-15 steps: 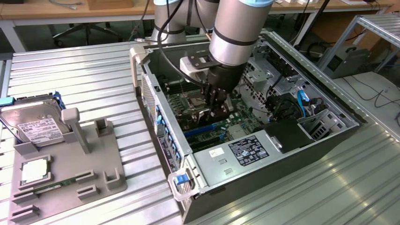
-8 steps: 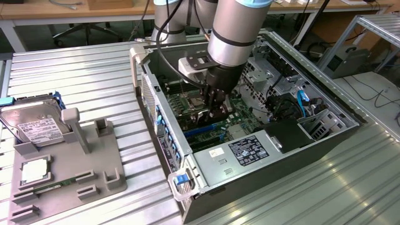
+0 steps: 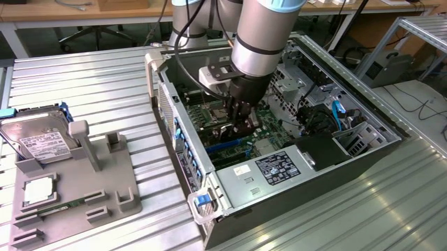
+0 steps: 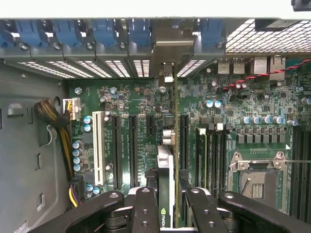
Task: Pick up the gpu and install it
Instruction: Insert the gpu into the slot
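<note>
One thin black expansion card, the gpu [image 4: 166, 162], stands on edge between the black fingers [image 4: 146, 206] of the tool [image 4: 167, 196], which is clamped on it. The card is down over the green motherboard [image 4: 136, 97] inside the open black computer case [image 3: 363, 89], its silver bracket end toward the rear slot openings. Whether it is seated cannot be told.

One computer case [image 3: 241, 196] lies open on the bench [image 3: 84, 78]. Inside the case are one gpu [image 4: 165, 162], one end effector [image 4: 167, 196], one processor socket [image 4: 257, 182] and one white slot [image 4: 98, 145]. Beside the case, on the exterior view's left, are one grey fixture [image 3: 104, 178], one hard drive [image 3: 38, 141] and one memory stick [image 3: 52, 210].
</note>
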Robot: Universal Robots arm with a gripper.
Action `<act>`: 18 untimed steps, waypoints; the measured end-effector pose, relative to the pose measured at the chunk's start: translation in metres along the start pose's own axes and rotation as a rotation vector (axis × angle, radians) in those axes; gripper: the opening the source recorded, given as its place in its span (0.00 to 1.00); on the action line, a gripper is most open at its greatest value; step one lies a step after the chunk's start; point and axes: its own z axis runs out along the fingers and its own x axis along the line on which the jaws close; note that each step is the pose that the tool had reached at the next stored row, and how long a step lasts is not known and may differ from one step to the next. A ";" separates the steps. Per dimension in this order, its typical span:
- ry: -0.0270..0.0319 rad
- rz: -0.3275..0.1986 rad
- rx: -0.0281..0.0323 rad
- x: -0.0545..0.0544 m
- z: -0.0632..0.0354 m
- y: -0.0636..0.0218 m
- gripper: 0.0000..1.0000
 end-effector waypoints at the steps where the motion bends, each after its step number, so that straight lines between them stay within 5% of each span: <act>1: 0.0000 0.000 0.0000 0.000 0.0005 0.0000 0.27; 18: -0.0002 0.000 0.0001 0.000 0.0067 0.0002 0.27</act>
